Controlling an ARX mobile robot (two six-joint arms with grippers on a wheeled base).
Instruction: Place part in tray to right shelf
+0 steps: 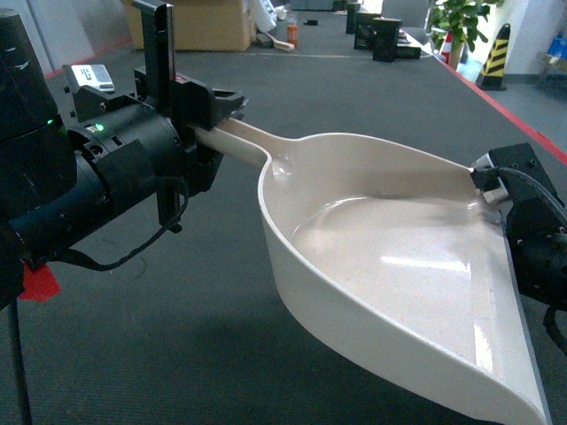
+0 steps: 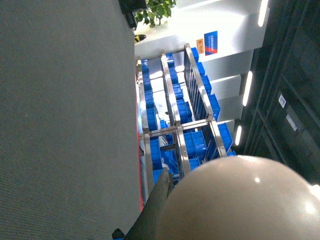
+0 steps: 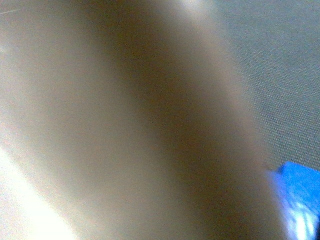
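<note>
My left end effector (image 1: 221,111) is clenched on the handle of the tray (image 1: 390,266), up at the far left. From there the tray's long axis runs away from that end effector toward the lower right, handle first, then the bowl widening out to the flat front lip nearest me. It is a cream, glossy plastic scoop, smooth, with curved walls, and it shows bright glare streaks across its floor. I see nothing lying in the bowl from the head view.

My right end effector (image 1: 485,181) sits at the tray's right wall, touching its rim near the back of the bowl; I cannot tell whether it is gripping the wall or only pressed to it. Its wrist view is almost filled by blurred beige plastic, with grey carpet beyond.

I cannot make out the part; the bright blue patch at the lower right of that wrist view, just past the tray's edge, is at my right end effector's own fingertip. It is too blurred to read its shape.

The left wrist view shows a steel rack (image 2: 175,125) holding blue crates (image 2: 192,142), well apart across the carpet; whether it is the right shelf I cannot say.
</note>
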